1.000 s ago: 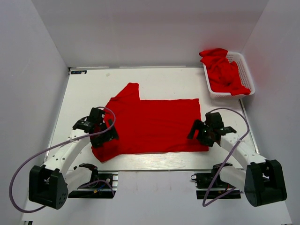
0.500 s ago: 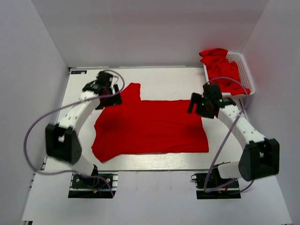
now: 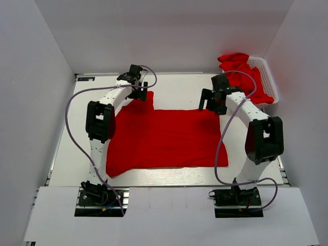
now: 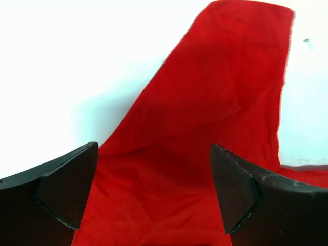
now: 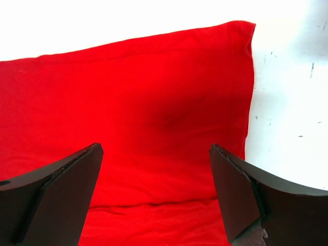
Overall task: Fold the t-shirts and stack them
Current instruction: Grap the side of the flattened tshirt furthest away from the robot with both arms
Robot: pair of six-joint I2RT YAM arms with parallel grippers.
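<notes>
A red t-shirt [image 3: 166, 137] lies spread on the white table, one sleeve pointing to the far left. My left gripper [image 3: 138, 93] is open and empty over that sleeve [image 4: 215, 102]. My right gripper [image 3: 211, 102] is open and empty over the shirt's far right corner [image 5: 154, 102]. More red t-shirts [image 3: 245, 76] lie heaped in the white basket [image 3: 268, 77] at the far right.
White walls enclose the table on the left, far and right sides. The table's near edge [image 3: 169, 178] runs just in front of the shirt. Cables loop from both arms.
Both arms have swung from the shirt's near corners to its far edge. The shirt's near left edge is now partly hidden by the left arm.
</notes>
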